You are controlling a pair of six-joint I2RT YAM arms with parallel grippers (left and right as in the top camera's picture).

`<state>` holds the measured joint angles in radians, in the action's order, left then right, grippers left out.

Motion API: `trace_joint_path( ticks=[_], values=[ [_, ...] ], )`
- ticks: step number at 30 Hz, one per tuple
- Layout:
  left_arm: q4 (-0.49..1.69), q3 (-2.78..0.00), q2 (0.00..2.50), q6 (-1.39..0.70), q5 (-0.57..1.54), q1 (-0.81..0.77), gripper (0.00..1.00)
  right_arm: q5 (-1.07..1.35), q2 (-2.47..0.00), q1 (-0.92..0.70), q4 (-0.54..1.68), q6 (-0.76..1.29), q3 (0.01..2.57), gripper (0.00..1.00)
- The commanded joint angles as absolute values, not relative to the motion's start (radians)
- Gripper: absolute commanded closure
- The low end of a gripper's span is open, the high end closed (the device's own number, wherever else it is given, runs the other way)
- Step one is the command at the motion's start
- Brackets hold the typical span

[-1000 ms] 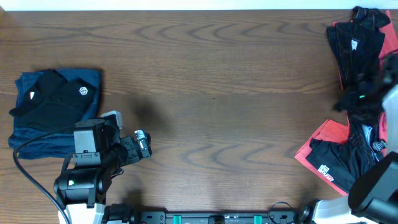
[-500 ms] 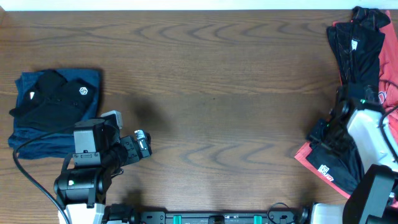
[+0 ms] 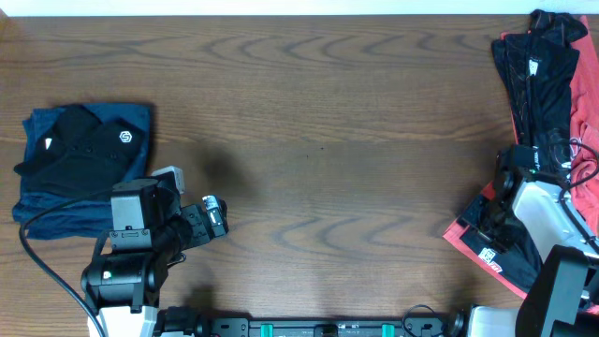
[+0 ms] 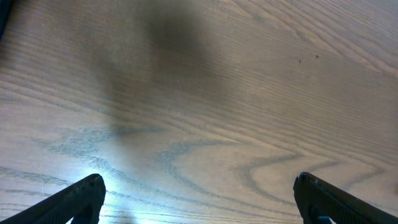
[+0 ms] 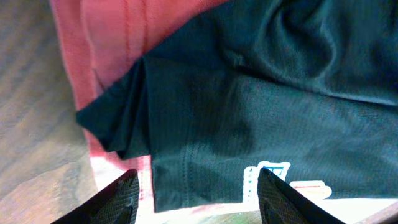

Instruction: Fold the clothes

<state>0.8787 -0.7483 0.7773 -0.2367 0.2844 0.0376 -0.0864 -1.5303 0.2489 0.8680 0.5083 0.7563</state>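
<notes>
The black shirt (image 5: 261,106) I am after lies crumpled on a coral shirt (image 5: 93,43) at the right edge of the overhead frame, in a loose pile running from the upper right corner down to the lower right. I judge it light, thin and limp, a slightly slick sports knit. It will sag and drag whatever clings to it, and the coral one beneath may come along if I bite too deep.

The best hold looks like the hemmed corner near the white label (image 5: 268,176). The edge there is doubled and stitched, so 1 layer can be pinched without slipping. A 2nd hold on the opposite corner would be needed to spread it flat on the table (image 3: 318,112).

The right gripper (image 5: 198,202) hangs low over that hem in the lower right of the overhead frame, wrist pointing down at the cloth. Its 2 fingers stand apart with nothing caught between them. The left gripper (image 4: 196,205) sits parked at the lower left, jaws spread wide over bare wood, holding nothing. A folded stack (image 3: 80,168) of blue and black lies at the left edge, just above that arm.
</notes>
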Motion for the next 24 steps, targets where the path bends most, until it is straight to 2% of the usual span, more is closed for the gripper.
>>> trace_joint_path(
  ticks=[1, 13, 17, 21, 24],
  values=[
    [0.879, -0.771, 0.776, -0.242, 0.276, 0.035, 0.02, -0.101, -1.511, 0.24, 0.859, 0.531, 0.724, 0.41],
    [0.878, -0.771, 0.776, -0.242, 0.276, 0.035, 0.02, -0.101, -1.511, 0.24, 0.848, 0.531, 0.699, 0.44],
    [0.878, -0.771, 0.776, -0.242, 0.276, 0.035, 0.02, -0.101, -1.511, 0.24, 0.848, 0.531, 0.699, 0.52],
    [0.878, -0.771, 0.776, -0.242, 0.276, 0.035, 0.02, -0.101, -1.511, 0.24, 0.845, 0.531, 0.699, 0.66],
    [0.878, -0.771, 0.776, -0.242, 0.276, 0.035, 0.02, -0.101, -1.511, 0.24, 0.846, 0.53, 0.7, 0.7]
  ],
)
